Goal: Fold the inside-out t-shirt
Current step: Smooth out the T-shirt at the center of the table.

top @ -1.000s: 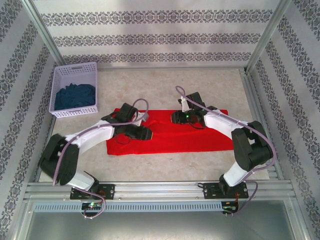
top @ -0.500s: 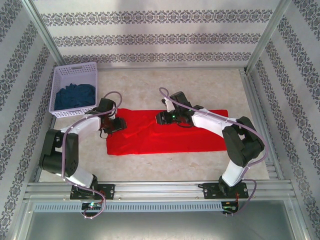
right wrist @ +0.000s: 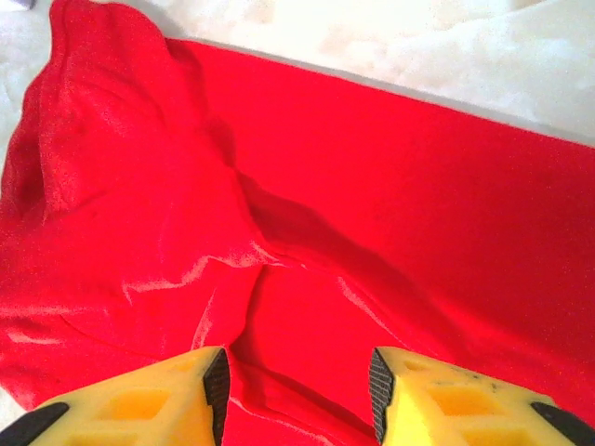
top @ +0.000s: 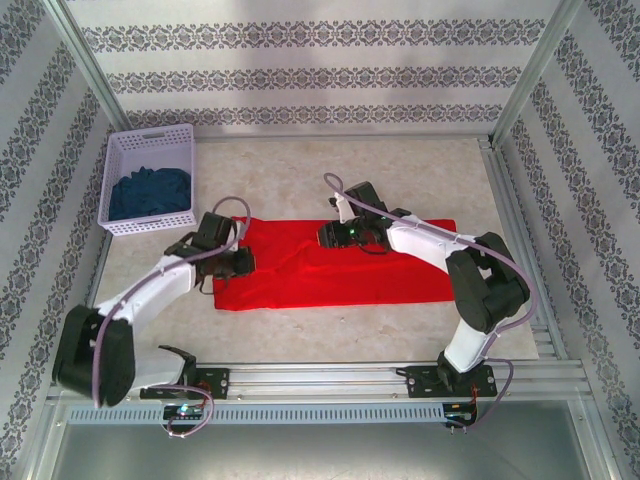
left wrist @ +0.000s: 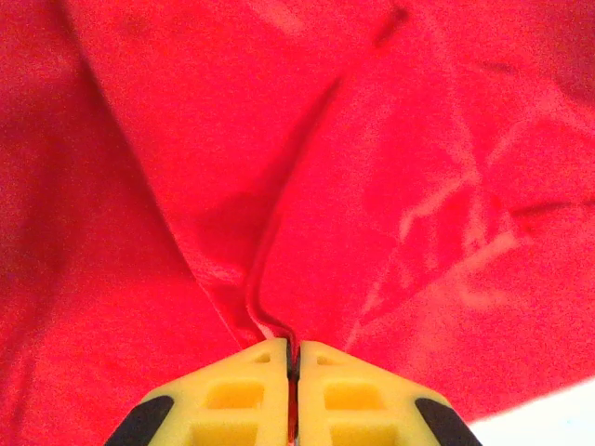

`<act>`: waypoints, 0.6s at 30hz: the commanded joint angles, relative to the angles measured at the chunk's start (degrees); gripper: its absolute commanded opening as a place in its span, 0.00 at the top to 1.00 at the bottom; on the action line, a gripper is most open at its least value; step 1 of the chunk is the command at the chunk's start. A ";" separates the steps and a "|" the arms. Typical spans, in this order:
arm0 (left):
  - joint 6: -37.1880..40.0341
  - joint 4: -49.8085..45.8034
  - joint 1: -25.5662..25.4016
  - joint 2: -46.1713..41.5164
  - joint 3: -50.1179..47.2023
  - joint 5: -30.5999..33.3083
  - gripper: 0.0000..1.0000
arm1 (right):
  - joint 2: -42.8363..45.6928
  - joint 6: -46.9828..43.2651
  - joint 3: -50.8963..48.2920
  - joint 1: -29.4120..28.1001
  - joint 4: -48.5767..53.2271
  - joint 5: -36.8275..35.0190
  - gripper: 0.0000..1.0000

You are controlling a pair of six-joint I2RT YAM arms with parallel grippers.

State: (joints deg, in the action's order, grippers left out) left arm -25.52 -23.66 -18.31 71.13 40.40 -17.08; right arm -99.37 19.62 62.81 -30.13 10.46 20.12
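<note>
Slippage is the main risk: left gripper pinches only a thin ridge of shirt between closed jaws, near the cloth's left end, and a brisk pull may free it. Right gripper stands half-open above a fold in from the far edge, seemingly gripping nothing. Shirt lies as a flat strip mid-table; one-sided lifting could drag and bunch it instead of folding it.

t-shirt fold tip, hidden between left gripper fingers
</note>
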 commanded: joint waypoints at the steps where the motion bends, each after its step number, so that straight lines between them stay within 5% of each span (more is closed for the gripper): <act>1: 0.02 1.81 -3.81 -3.50 -4.24 1.22 0.91 | -2.99 3.31 5.19 -0.63 -1.62 2.51 0.53; 10: 0.03 3.95 -4.74 -3.22 -6.33 1.33 0.91 | -18.30 5.14 23.83 -7.33 4.97 0.80 0.49; 18: 0.37 4.75 -4.81 -2.39 -6.96 1.78 0.91 | -25.09 0.89 30.86 -10.89 12.26 -2.27 0.53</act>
State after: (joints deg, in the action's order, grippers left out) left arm -25.76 -20.95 -22.52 68.58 33.95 -16.16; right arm -122.89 22.55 92.05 -40.38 18.26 19.92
